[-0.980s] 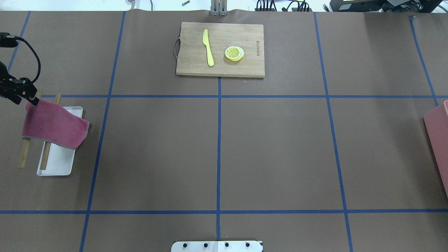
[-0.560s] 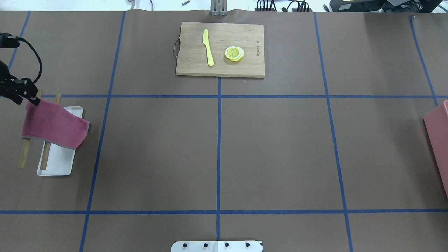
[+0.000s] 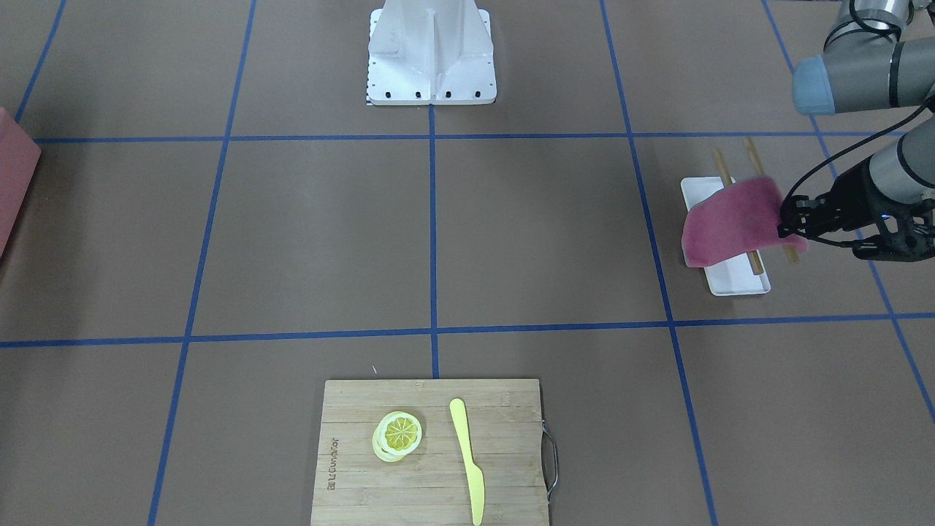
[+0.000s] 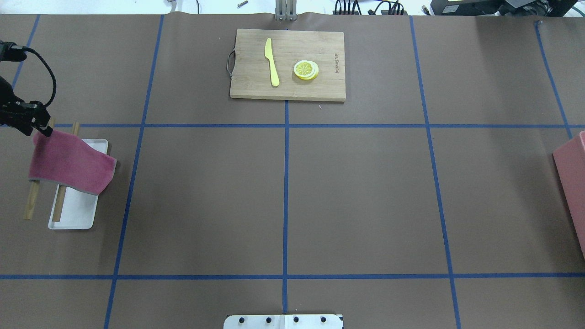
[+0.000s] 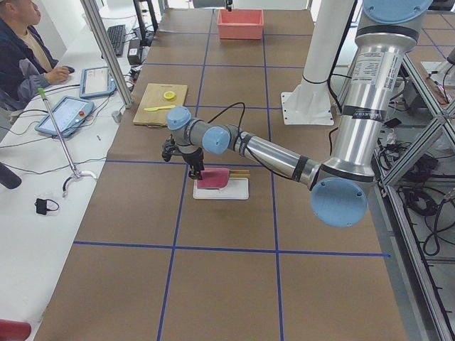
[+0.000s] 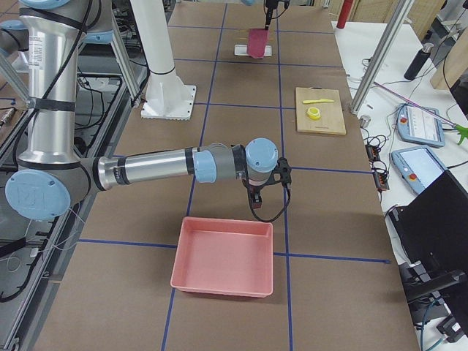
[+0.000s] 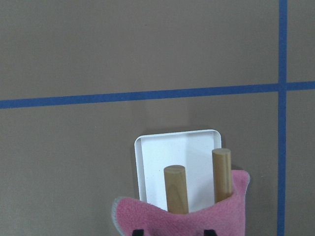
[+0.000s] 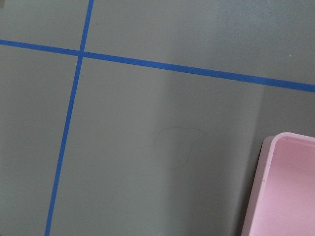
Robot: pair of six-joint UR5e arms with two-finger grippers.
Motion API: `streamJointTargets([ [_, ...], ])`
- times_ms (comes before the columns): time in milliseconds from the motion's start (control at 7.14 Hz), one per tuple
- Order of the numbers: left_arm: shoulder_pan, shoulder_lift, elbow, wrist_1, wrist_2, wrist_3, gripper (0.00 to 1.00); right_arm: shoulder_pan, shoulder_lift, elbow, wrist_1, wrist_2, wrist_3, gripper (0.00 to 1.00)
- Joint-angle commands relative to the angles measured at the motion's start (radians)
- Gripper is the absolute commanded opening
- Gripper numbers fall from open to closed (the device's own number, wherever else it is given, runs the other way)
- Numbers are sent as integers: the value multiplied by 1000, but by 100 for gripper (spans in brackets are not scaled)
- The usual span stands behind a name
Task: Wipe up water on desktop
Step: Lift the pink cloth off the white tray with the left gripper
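The desktop [image 4: 356,192] is grey-brown with blue tape lines; I see no plain puddle, only a faint outlined mark [image 8: 172,147] in the right wrist view. My left gripper [image 4: 43,130] is half open at one edge of a dark pink cloth [image 4: 71,162], which hangs over a white tray [image 4: 73,214] and two wooden sticks [image 4: 32,205]. The gripper [image 3: 785,230] and cloth [image 3: 727,223] also show in the front view, and the cloth [image 7: 187,219] in the left wrist view. My right gripper [image 6: 257,205] hovers low by the pink bin; I cannot tell if it is open.
A bamboo cutting board [image 4: 249,89] with a yellow knife [image 4: 272,61] and lemon slices [image 4: 305,70] lies at the far middle. A pink bin [image 4: 573,183] sits at the right edge. The robot base plate [image 4: 283,321] is at the near edge.
My left gripper has closed slightly with the cloth's edge in it. The cloth still hangs over the tray.
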Motion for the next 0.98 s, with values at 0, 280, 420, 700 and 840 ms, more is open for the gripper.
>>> streamJointTargets([
  [0, 4, 0, 0, 0, 0, -2, 51, 0, 0, -1, -1, 2, 0, 100],
  [280, 7, 0, -2, 0, -2, -2, 52, 0, 0, -1, -1, 2, 0, 100],
  [420, 7, 0, -1, 0, -2, -2, 54, 0, -1, -1, -1, 2, 0, 100],
  [700, 15, 0, 4, -2, -2, -2, 57, 0, -1, -1, -1, 2, 0, 100],
  [840, 15, 0, 9, -2, 0, -2, 57, 0, -1, -1, -1, 2, 0, 100],
])
